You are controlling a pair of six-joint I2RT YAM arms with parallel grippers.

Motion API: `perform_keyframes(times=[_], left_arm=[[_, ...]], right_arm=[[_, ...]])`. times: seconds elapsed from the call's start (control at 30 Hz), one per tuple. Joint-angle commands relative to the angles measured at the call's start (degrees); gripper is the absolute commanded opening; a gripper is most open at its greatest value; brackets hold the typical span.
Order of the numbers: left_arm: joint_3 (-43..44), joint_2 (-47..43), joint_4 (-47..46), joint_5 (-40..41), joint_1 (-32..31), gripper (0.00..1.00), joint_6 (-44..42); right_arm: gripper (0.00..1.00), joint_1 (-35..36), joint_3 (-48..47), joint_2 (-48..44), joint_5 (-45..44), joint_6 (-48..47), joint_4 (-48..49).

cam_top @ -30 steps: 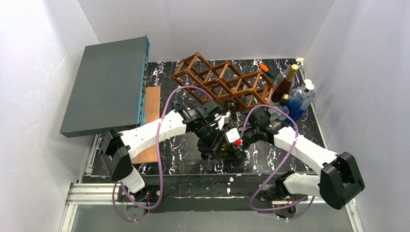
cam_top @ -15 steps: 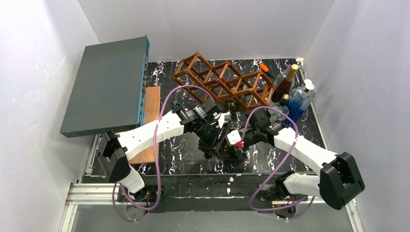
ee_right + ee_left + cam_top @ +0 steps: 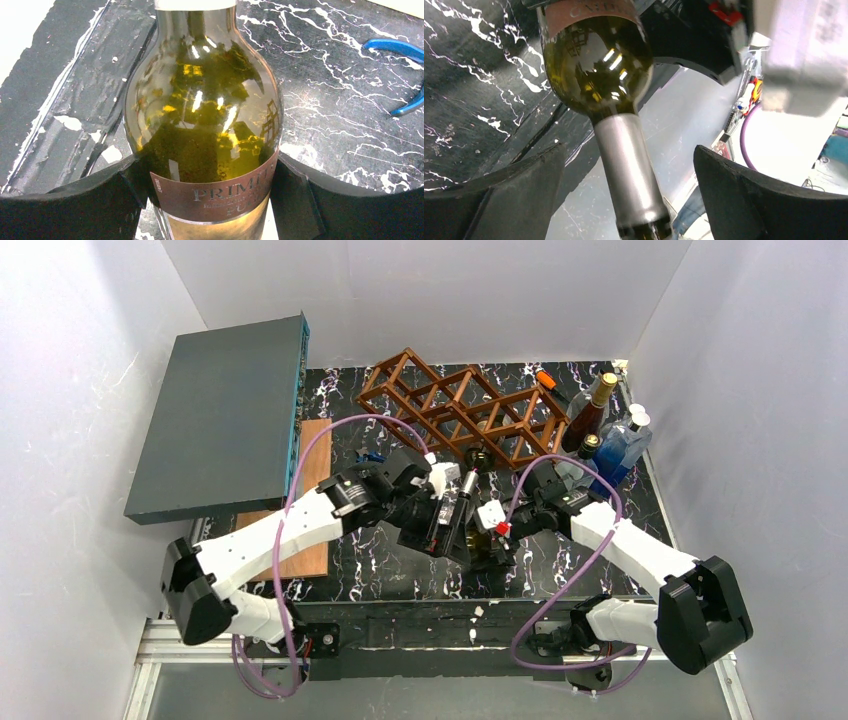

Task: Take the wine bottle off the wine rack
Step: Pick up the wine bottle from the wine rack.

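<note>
Our right gripper (image 3: 207,195) is clamped on the dark green glass wine bottle (image 3: 200,125). Its two black fingers (image 3: 117,200) press against opposite sides of the bottle's body at the level of the reddish-brown label. From this gripper the bottle's shoulder and neck run forward, away from the wrist, over the black white-veined marbled table (image 3: 325,75).

Our left gripper (image 3: 629,155) is released. Its fingers (image 3: 524,195) stand wide apart, with the bottle's silver-foiled neck passing between them and a clear gap on either side. The rounded shoulder sits just past the fingertips.

The bottle is off the brown wooden lattice wine rack (image 3: 460,410). It is held between our two grippers on the base side of the rack and well apart from its diamond cells.

A blue-handled plier (image 3: 400,100) lies on the table forward and to the left of the right gripper. Beyond the left arm sits a grey flat box (image 3: 225,415). Several upright bottles (image 3: 600,430) stand past the right gripper, beside the rack's end.
</note>
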State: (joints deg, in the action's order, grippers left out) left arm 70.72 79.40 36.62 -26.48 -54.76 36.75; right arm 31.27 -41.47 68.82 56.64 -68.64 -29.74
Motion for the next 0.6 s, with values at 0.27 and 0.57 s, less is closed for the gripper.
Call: perform_keyframes(times=[0.27, 0.57], left_arm=[[-8.8, -17.6, -16.9, 9.3, 0.3, 0.98, -2.5], [-25.2, -31.5, -40.3, 12.8, 0.6, 0.98, -11.7]], right_arm=[[0.34, -3.7, -1.6, -1.3, 8.8, 1.6, -0.2], [0.33, -7.0, -1.9, -1.7, 14.5, 8.5, 2.6]])
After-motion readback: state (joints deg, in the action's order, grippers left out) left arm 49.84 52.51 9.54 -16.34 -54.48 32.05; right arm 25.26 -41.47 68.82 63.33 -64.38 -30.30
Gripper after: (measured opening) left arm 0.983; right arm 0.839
